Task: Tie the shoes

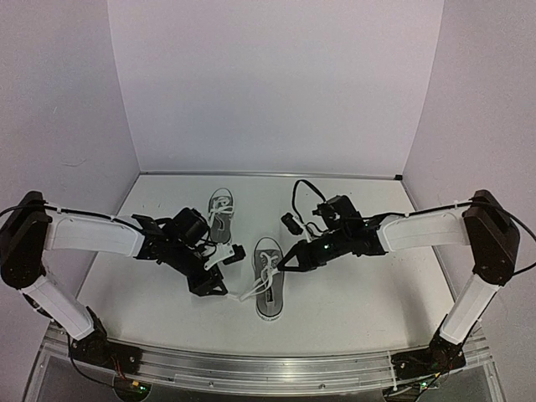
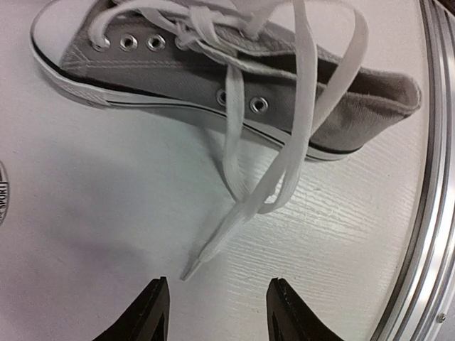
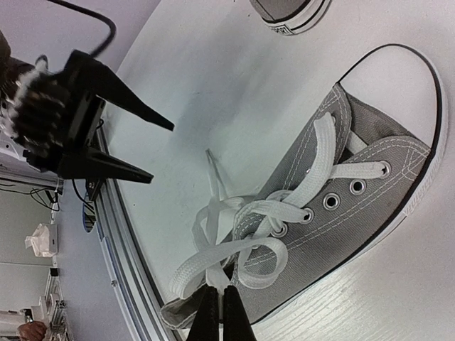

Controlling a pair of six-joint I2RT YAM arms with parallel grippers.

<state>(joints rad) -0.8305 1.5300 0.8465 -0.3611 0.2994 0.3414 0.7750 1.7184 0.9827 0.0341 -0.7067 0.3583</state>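
Observation:
Two grey sneakers with white laces lie on the white table. The near shoe [image 1: 269,285] lies between my grippers; the far shoe [image 1: 220,213] lies behind the left arm. My left gripper [image 1: 223,289] is open and empty, just left of the near shoe. In the left wrist view the gripper [image 2: 219,304] has a loose lace end [image 2: 193,268] on the table just ahead of its jaws, with the shoe [image 2: 178,74] beyond. My right gripper [image 1: 287,262] is shut on a lace loop [image 3: 213,266] over the shoe's [image 3: 355,185] opening; the gripper [image 3: 219,305] pinches it.
The table's metal front rail [image 1: 268,368] runs close to the near shoe's heel and shows in the left wrist view [image 2: 426,177]. The far shoe's heel shows in the right wrist view [image 3: 288,13]. The left gripper also shows there [image 3: 121,138]. White walls enclose the table.

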